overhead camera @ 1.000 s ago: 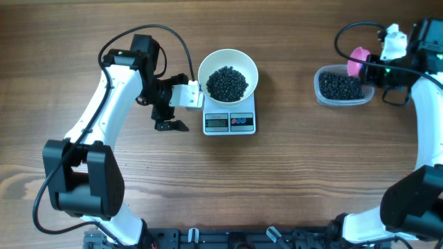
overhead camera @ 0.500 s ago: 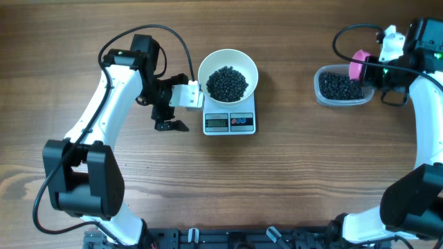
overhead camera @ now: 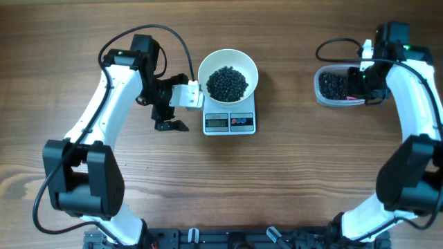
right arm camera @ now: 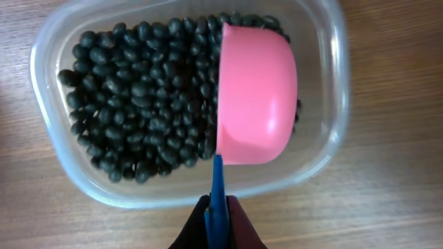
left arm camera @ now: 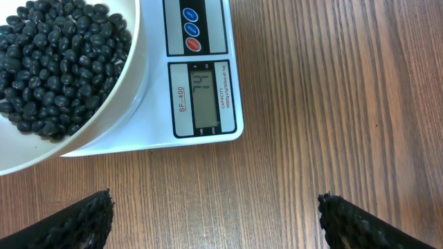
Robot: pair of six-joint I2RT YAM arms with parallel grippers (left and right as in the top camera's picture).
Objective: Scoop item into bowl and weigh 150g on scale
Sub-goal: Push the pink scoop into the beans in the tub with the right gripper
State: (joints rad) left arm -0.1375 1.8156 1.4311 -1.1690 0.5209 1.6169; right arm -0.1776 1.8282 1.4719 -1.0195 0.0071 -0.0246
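Beans (right arm camera: pixel 145 104) filled the clear tub (right arm camera: pixel 331 138) straight ahead of the right gripper (right arm camera: pixel 218 223), which was clamped on the blue handle (right arm camera: pixel 217 181) of a pink scoop (right arm camera: pixel 255 97); the handle ran out in line with the jaws, the cup turned on its side over the heap. Farther off, well to that arm's left, the bowl (overhead camera: pixel 203 69) sat on the scale (overhead camera: pixel 230 115), with the left gripper (left arm camera: pixel 218 218) gaping empty just beside it.

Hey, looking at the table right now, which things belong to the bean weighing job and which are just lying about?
Job: beans, bowl, scale, tub, pink scoop held in the shut right pincer.
Not in use: open left pincer beside the scale; cable of the left arm.
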